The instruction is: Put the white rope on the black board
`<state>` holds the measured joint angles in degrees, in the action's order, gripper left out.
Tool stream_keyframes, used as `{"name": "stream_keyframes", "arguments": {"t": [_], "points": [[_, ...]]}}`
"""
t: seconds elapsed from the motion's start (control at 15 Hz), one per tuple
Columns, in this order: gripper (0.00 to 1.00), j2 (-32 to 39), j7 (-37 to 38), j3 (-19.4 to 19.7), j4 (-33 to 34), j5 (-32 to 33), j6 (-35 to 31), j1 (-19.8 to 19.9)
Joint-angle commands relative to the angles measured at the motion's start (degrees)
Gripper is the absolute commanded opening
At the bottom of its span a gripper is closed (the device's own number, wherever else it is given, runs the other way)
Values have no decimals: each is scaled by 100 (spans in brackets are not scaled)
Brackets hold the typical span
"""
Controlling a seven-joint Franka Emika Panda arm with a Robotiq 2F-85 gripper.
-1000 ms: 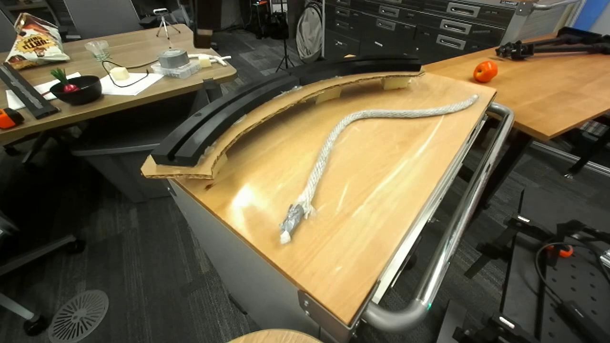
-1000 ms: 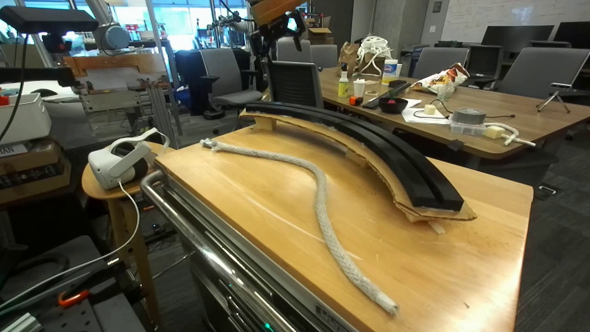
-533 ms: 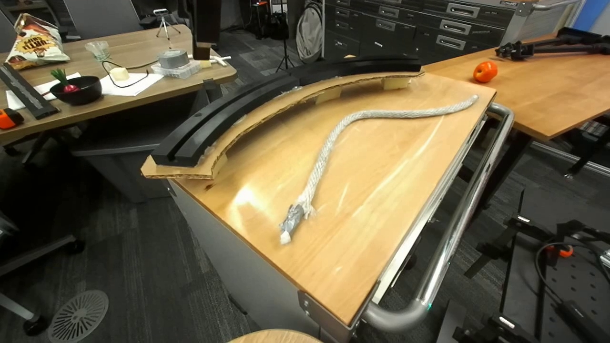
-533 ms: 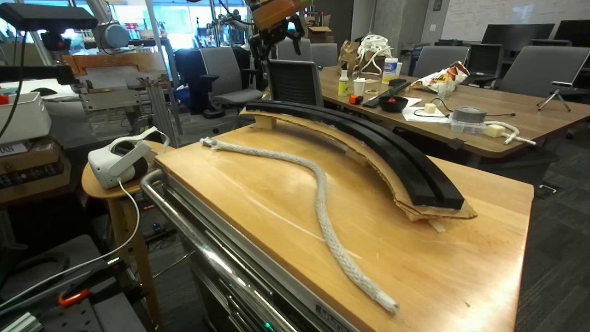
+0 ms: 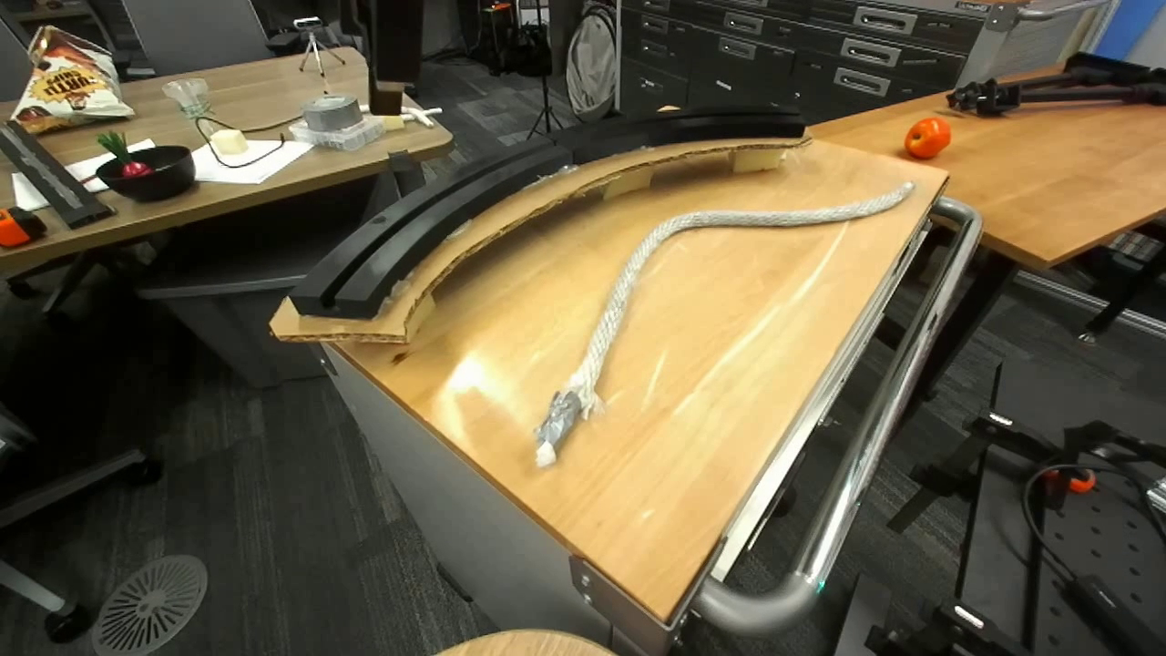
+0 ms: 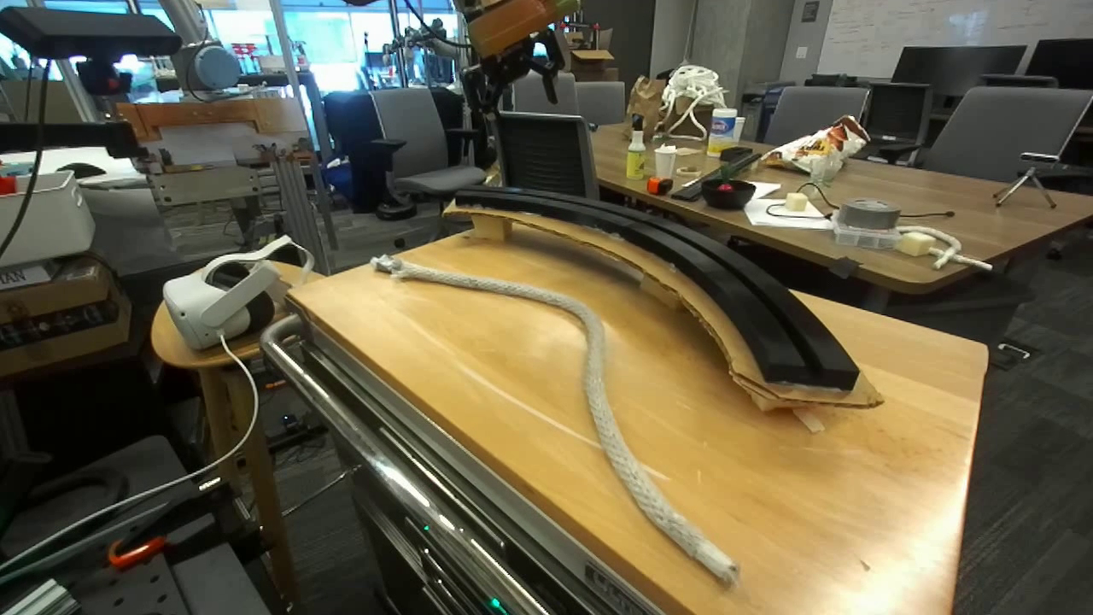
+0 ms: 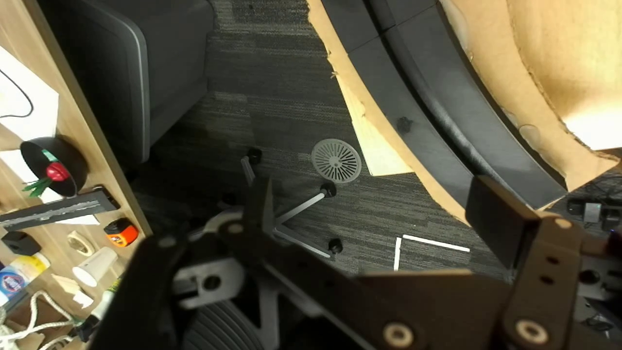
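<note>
The white rope lies in a loose S on the wooden tabletop in both exterior views, with grey tape around its tufted end. Apart from it, the black board curves along the table on a cardboard base with small supports. My gripper hangs in the air past the board's far end in an exterior view. A dark part of it also enters at the top of the opposite exterior picture. In the wrist view its fingers stand wide apart with only floor between them, and one fingertip overlaps the board's end. The tabletop rope doesn't show there.
A metal handle rail runs along the table's edge. Behind the board, a desk carries a black bowl, a tape roll and a chip bag. A headset sits on a stool.
My gripper has come down slightly since one second ago and has stayed nearly still over the last half second. The rope and board have not moved.
</note>
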<state>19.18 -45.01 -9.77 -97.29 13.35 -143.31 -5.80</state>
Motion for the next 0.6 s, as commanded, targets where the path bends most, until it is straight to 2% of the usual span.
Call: {"name": "stream_keyframes", "arguments": {"t": [0.0,0.33,0.4,0.53], "points": [[100,4,9,10,17,2,17,-16],[100,4,10,10,17,2,17,-16],[100,29,-289,-53,-164,-16,-262,54],[100,-32,-971,-215,-468,-181,93,156]]}}
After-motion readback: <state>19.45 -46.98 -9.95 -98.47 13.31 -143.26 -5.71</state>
